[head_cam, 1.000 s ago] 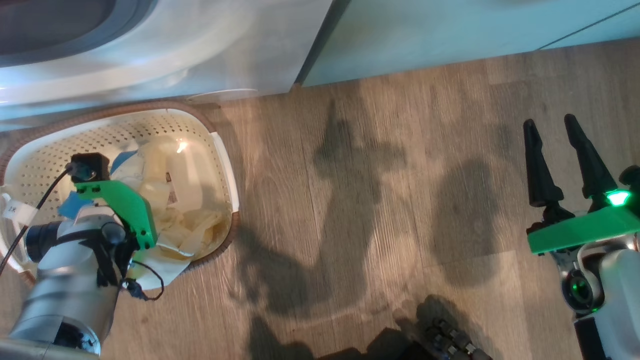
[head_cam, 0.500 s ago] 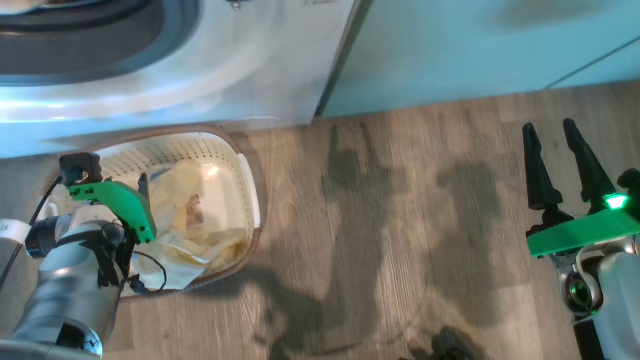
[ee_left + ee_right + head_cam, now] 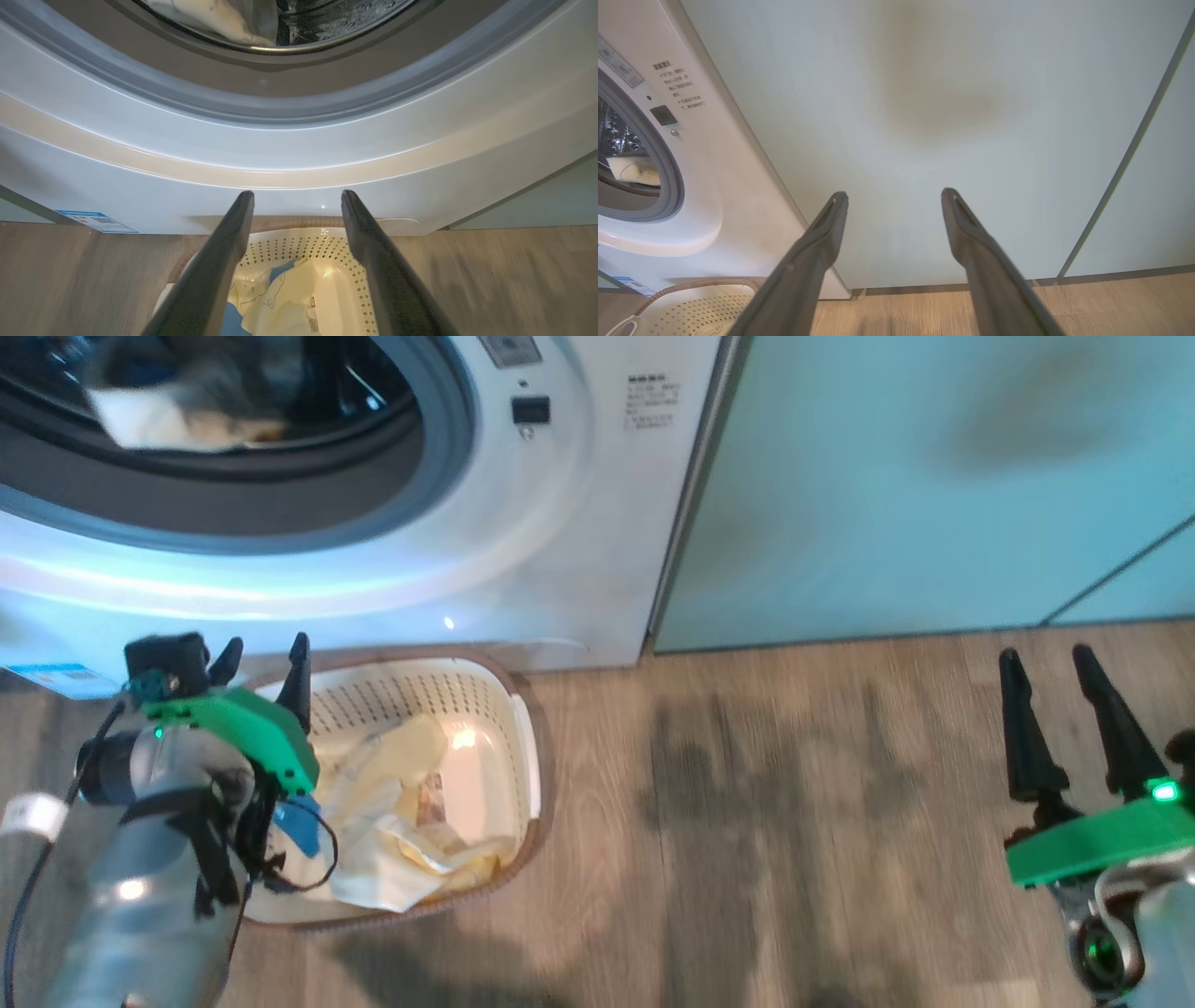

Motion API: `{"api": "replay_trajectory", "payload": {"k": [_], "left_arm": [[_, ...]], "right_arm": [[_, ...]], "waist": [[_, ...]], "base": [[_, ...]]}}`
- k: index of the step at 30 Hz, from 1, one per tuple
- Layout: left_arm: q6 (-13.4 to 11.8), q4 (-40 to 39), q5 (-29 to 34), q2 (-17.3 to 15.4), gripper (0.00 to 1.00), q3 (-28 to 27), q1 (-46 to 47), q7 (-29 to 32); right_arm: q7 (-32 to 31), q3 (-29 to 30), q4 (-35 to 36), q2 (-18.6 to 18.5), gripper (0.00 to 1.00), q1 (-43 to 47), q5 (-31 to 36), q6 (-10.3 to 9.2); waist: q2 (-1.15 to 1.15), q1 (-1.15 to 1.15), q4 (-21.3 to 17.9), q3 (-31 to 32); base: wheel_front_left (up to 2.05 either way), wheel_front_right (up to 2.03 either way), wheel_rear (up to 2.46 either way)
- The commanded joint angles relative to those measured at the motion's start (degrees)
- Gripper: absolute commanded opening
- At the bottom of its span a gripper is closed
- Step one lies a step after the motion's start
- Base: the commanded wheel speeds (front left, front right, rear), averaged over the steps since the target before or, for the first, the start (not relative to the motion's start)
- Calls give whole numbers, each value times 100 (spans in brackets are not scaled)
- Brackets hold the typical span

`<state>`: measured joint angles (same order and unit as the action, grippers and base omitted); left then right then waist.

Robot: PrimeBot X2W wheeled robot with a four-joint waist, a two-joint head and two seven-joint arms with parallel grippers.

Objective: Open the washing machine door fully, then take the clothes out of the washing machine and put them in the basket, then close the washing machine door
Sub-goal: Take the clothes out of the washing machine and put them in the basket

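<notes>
The white front-loading washing machine (image 3: 560, 541) stood with its drum mouth wide open, a grey rubber ring (image 3: 453, 429) around it and a blue-white sticker (image 3: 56, 677) low on the front. A pale bundle (image 3: 168, 415) sat inside the steel drum, too blurry to make out. The cream perforated basket (image 3: 527, 756), with its brown woven-look rim, sat on the floor right against the machine's front. Pale yellow clothes (image 3: 373, 784) with a bit of blue lay crumpled in it, leaving part of the bottom bare.

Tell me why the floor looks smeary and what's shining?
Head view: floor smeared by motion blur; a bright glare band on the washing machine. Left wrist view: a light glint inside the basket. Right wrist view: a hazy shadow on the cabinet.
</notes>
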<state>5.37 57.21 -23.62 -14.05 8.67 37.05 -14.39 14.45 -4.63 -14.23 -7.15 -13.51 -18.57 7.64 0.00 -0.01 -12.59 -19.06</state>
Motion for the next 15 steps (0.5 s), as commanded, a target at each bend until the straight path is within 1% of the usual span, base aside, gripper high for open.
{"api": "replay_trajectory", "payload": {"k": [1, 8, 15], "left_arm": [[-3, -364, 69, -274, 100, -291, -177, -59], [39, -1697, 341, -157, 100, -884, -1073, -60], [113, -2678, 624, 28, 100, -1415, -1940, -61]], "right_arm": [[55, -56, 145, -139, 100, 91, 64, -15], [55, -59, 154, -141, 100, 368, 91, -15], [55, -65, 171, -105, 100, 618, 96, -15]], "waist": [[0, 1, 138, 268], [0, 1, 188, 725], [0, 1, 151, 1113]], "base": [[0, 0, 0], [0, 0, 0], [0, 0, 0]]}}
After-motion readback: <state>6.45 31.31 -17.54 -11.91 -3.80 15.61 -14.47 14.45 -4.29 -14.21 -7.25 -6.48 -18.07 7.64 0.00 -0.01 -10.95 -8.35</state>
